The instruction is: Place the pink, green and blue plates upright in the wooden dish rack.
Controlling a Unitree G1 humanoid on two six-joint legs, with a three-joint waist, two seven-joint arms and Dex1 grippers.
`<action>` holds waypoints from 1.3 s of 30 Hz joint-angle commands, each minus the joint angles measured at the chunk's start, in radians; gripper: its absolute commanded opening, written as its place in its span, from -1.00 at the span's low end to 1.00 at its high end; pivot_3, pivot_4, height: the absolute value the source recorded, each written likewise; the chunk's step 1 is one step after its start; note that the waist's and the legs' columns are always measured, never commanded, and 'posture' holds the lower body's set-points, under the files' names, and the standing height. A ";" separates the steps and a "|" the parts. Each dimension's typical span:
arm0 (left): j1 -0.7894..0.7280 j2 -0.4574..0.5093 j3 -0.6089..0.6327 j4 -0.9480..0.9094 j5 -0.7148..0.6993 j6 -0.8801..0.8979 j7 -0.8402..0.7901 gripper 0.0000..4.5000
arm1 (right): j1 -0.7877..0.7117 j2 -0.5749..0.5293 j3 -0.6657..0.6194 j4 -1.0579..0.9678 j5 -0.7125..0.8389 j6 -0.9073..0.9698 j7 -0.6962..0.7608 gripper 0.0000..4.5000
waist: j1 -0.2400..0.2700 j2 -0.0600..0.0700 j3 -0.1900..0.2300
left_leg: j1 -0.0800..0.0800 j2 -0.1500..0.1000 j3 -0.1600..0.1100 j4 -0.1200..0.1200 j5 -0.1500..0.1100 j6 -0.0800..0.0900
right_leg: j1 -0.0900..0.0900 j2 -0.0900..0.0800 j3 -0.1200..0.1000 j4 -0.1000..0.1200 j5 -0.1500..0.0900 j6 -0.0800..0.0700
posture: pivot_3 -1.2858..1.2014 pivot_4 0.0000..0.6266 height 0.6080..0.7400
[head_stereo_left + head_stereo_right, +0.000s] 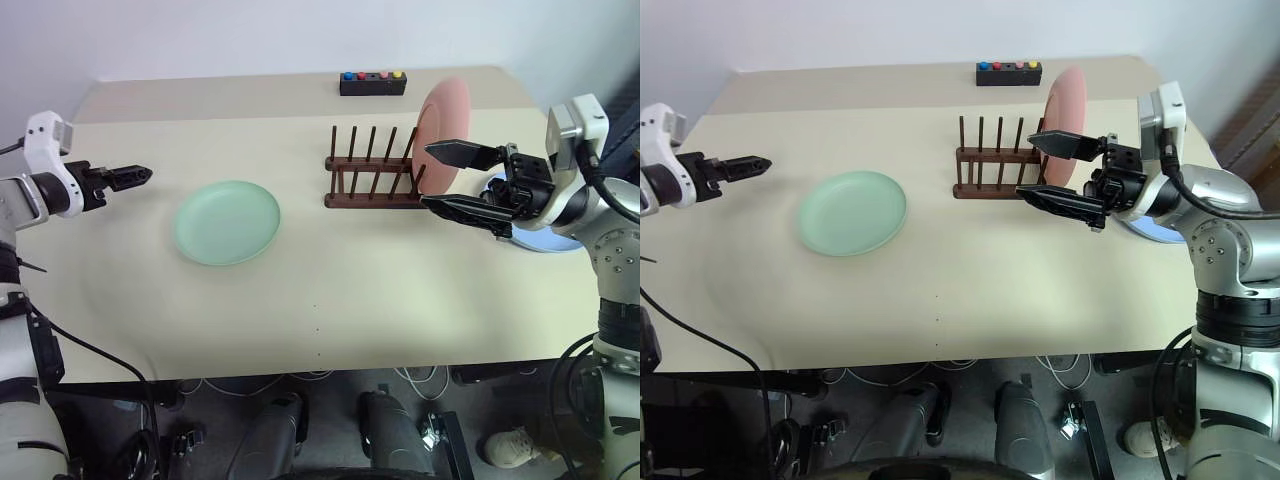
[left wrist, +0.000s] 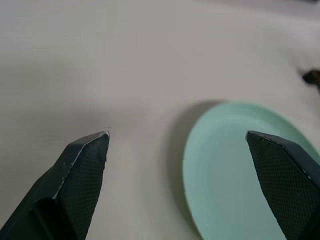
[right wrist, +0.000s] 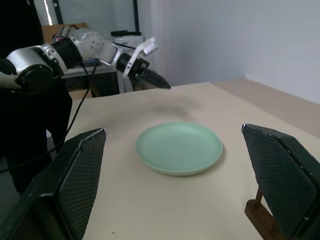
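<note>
- While the round mint-green plate (image 1: 227, 222) lies flat on the beige desk (image 1: 330, 300), the salmon-pink plate (image 1: 443, 118) already stands upright at the right end of the small dark brown wooden dish rack (image 1: 372, 176), leaning among its thin pegs.
- A light blue plate (image 1: 540, 238) lies flat on the desk to the right of the rack, mostly hidden behind the right arm.
- The left claw (image 1: 138, 175) hovers above the desk to the left of the green plate, near it but apart; its two black fingers are spread wide and hold nothing.
- The right claw (image 1: 432, 178) hangs just in front of the rack and the pink plate, pointing toward the robot's left; its fingers (image 1: 460, 153) stand side by side, wide apart and empty.
- A black box with blue, red, pink and yellow buttons (image 1: 372, 83) sits at the far edge of the desk, behind the rack.
</note>
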 commanded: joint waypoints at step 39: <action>-0.344 -0.243 -0.060 0.613 0.405 0.013 0.007 -0.99 | 0.092 -0.031 -0.064 -0.137 0.044 -0.007 -0.152 1.00 | 0.005 -0.002 0.000 | -0.002 0.000 0.000 0.003 0.000 0.000 | -0.001 0.001 0.000 0.002 0.001 0.001 | 0.03 -0.52 1.00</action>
